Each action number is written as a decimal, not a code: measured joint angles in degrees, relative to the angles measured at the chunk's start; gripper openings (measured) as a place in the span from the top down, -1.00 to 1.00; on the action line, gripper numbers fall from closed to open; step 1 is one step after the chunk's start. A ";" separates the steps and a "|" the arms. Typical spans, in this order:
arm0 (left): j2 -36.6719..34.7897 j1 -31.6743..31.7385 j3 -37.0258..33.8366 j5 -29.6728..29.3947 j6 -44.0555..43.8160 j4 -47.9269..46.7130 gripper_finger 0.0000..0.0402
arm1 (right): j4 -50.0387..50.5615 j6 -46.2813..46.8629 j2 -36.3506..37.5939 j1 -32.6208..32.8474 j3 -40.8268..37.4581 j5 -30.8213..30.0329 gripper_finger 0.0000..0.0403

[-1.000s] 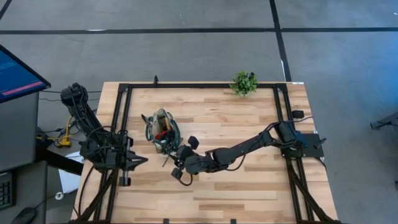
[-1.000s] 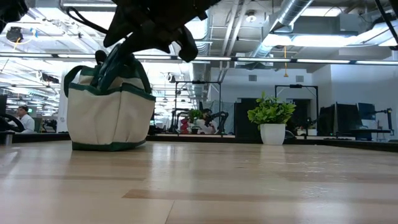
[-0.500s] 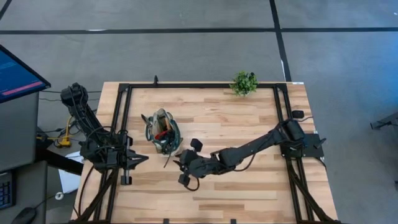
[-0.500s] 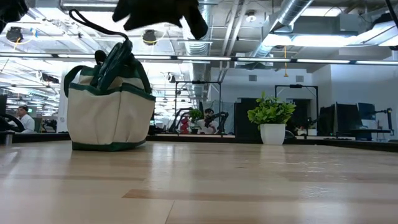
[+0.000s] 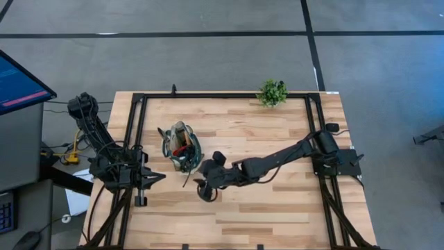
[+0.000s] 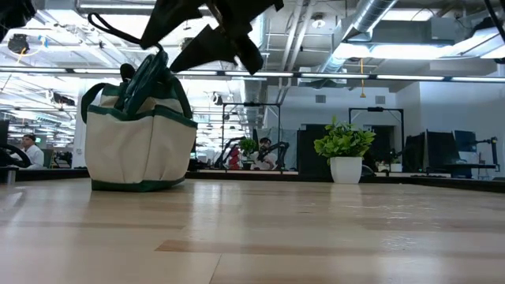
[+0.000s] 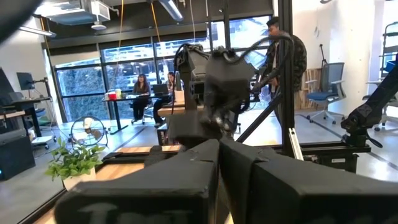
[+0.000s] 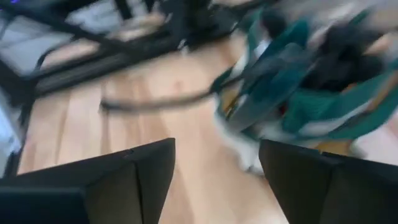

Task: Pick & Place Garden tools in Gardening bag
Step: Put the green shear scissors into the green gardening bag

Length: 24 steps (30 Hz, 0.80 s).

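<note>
Left gripper [image 5: 151,179]: I see it parked at the table's left edge, fingers pressed together, unchanged.

Gardening bag [image 5: 180,145]: left of centre, red and green tool handles poking out, unmoved.

Right gripper [image 5: 205,177]: fingers spread and empty; half a second ago it sat at the same height, now I find it just right of the bag.

Plank table [image 5: 277,208]: potted plant [image 5: 272,92] at upper edge; an open office behind.

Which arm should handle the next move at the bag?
Probably the right. Its open, empty gripper hangs just beside the gardening bag, while the left gripper waits shut at the table's left edge, farther away.
</note>
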<state>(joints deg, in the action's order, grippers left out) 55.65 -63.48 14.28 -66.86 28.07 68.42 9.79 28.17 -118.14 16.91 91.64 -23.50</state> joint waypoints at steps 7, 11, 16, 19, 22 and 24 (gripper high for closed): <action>0.01 0.01 0.00 0.01 0.01 -0.06 0.99 | -2.70 -0.83 0.24 -1.18 0.02 -6.48 -0.04; 0.01 0.01 0.00 -0.01 0.01 -0.06 0.99 | -4.03 -1.79 0.24 -1.39 0.02 -6.40 0.05; 0.01 0.01 0.00 0.01 0.01 -0.06 0.99 | -5.88 -3.22 0.24 -1.29 0.02 -3.44 0.15; 0.01 0.02 0.00 0.01 0.02 -0.08 0.99 | -6.46 -3.26 -0.21 -1.34 0.02 -3.66 0.20; 0.01 0.02 0.00 0.01 0.03 -0.06 0.99 | -6.36 -3.24 -0.31 -1.80 0.02 -3.46 0.23; 0.01 0.00 0.00 0.01 0.01 -0.06 0.99 | -6.42 -3.26 -0.31 -2.07 0.02 -3.56 0.24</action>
<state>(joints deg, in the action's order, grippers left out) 55.66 -63.48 14.28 -66.85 28.08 68.36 3.37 24.91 -118.45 14.84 91.66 -27.06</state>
